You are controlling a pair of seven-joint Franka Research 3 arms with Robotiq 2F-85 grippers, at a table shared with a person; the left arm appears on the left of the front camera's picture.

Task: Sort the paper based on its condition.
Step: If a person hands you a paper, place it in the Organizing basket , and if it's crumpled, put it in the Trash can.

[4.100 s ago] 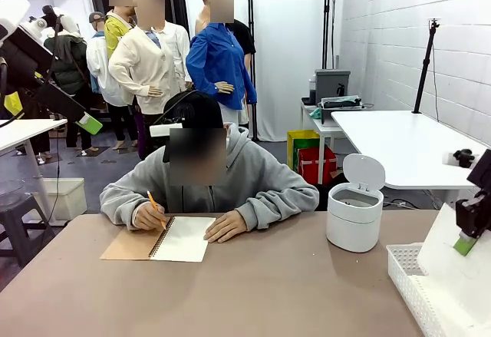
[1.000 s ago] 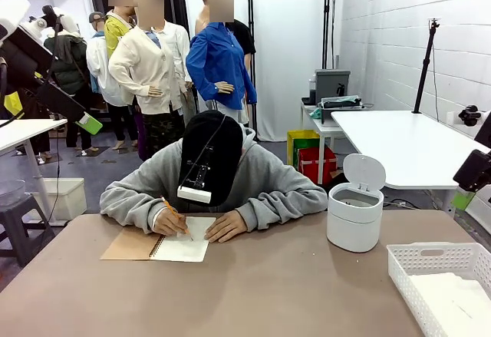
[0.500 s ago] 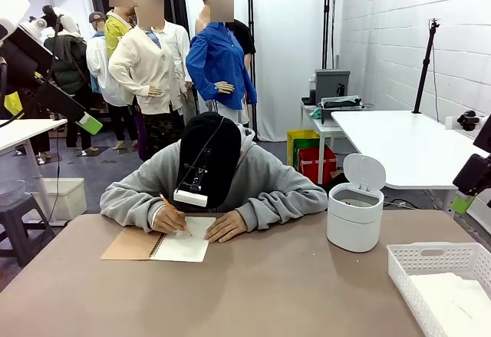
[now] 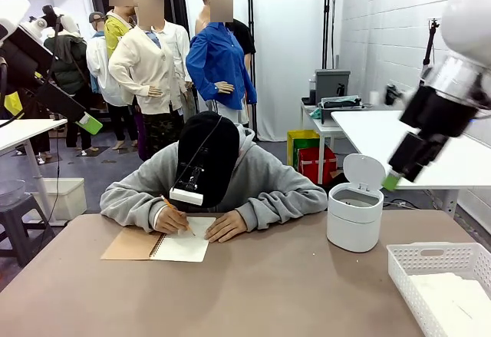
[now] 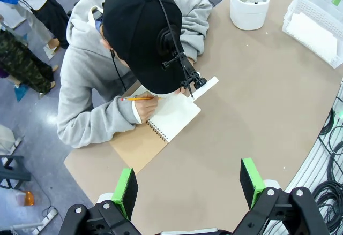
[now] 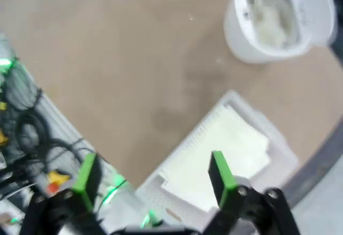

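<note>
Our right gripper (image 6: 153,163) has its green pads (image 6: 87,172) spread wide with nothing between them. It hangs high above the table's 3 o'clock edge (we put 12 o'clock at the person), looking down on the white slotted basket (image 4: 430,252) and the small white bin (image 4: 354,222). Our left gripper (image 5: 188,184) is likewise spread and empty, held high off the 9 o'clock side and looking down on the person. We judge both are lifted so the tabletop (image 4: 276,291) is free for the person, and open so either can take a piece at once

Smooth flat sheets (image 4: 454,297) of the paper lie stacked in the basket at 4 o'clock. The bin at 2 o'clock has its lid (image 4: 363,172) tipped up. In the right wrist view something pale and lumpy (image 6: 268,7) lies inside it, too blurred for us to call it crumpled wads with certainty. We read these as the two destinations. The shallow open basket lets sheets lie flat, and the raised lid lets wads be dropped in from above. Both sit on the right arm's side, within its reach

At 11 o'clock the person leans over a spiral notebook (image 4: 182,243), its brown cover folded out flat. One hand (image 4: 167,219) holds an orange pencil (image 4: 175,213) to the page, and the other hand (image 4: 226,228) rests on the page, we think to steady it. We judge the next piece to sort would come from there
</note>
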